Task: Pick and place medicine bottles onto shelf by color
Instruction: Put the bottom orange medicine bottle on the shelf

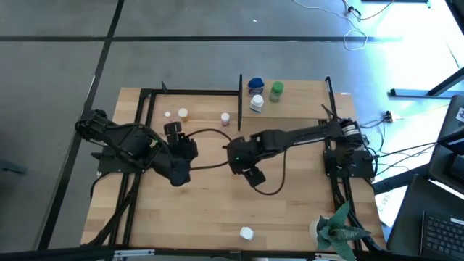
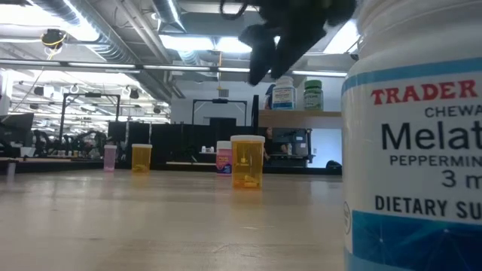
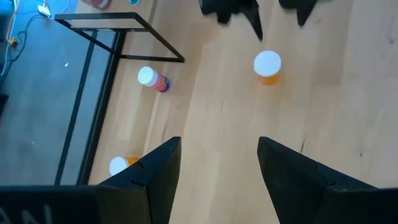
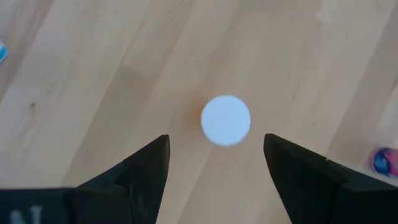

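My right gripper [image 4: 216,140] [image 1: 238,154] is open and points down, right above an upright orange bottle with a white cap [image 4: 226,120] [image 2: 247,161] standing at mid-table. Its fingers are on either side of the cap, above it and apart from it. My left gripper [image 3: 219,142] [image 1: 187,148] is open and empty, hovering left of that bottle [image 3: 267,65]. The shelf [image 1: 304,94] [image 2: 297,114] stands at the far edge with a blue-capped bottle [image 1: 255,85], a green bottle [image 1: 276,90] and a white bottle [image 1: 256,104].
Small bottles stand at the far left: a white-capped one [image 1: 168,114], an orange one [image 1: 183,114] and a pink one [image 1: 225,118]. A white bottle [image 1: 247,233] stands near the front edge. A green paper plant [image 1: 341,228] is at the front right. Black frames run along both sides.
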You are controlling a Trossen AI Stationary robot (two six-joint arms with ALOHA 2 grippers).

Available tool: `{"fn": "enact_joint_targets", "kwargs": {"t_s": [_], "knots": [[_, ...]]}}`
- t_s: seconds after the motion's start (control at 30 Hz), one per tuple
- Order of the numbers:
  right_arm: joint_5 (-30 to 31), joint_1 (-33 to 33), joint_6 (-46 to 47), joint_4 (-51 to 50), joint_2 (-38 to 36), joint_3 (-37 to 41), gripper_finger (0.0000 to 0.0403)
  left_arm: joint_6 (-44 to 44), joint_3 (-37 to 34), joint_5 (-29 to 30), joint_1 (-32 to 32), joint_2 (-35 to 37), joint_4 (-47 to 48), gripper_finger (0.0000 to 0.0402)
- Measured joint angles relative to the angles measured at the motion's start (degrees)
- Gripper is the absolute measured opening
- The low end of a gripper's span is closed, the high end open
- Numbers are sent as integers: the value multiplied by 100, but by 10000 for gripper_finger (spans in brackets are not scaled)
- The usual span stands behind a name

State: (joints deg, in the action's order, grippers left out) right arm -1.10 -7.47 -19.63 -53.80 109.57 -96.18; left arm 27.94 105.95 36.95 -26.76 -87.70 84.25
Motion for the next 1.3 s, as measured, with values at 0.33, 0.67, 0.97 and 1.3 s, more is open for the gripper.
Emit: {"fn": "enact_joint_targets", "kwargs": {"t_s": [0.33,0.67,0.97,1.3], "knots": [[-19,220,133,385,285,0,262,4,0,24,-2,2,89,207],[-500,434,131,392,499,2,262,13,0,25,-2,2,85,207],[-507,436,142,453,616,2,262,11,0,26,-2,2,90,207],[-505,436,358,571,637,226,262,15,0,26,-2,2,92,207]]}}
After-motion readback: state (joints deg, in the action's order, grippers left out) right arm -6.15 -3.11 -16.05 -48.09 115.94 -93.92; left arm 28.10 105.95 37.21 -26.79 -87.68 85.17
